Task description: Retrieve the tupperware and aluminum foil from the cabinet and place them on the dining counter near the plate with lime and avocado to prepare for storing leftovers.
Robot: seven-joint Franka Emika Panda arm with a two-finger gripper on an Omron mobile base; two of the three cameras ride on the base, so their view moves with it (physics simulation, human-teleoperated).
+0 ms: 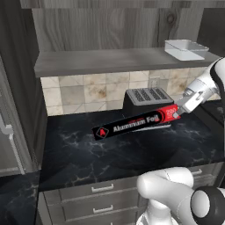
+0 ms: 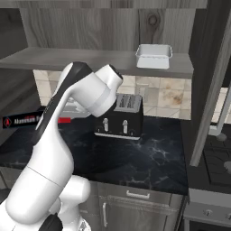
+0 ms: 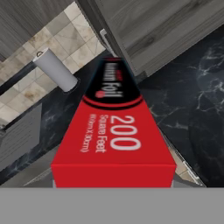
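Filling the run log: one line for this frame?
gripper: shut on aluminum foil, red end | foil: held above worktop | tupperware: on cabinet shelf

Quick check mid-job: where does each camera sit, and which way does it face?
Left base view: behind-left, over worktop and cabinet shelf; forearm and end effector hold the aluminum foil.
Right base view: behind-right, facing toaster; white arm in front.
Hand view: along the foil box.
Both base views share the tupperware and toaster.
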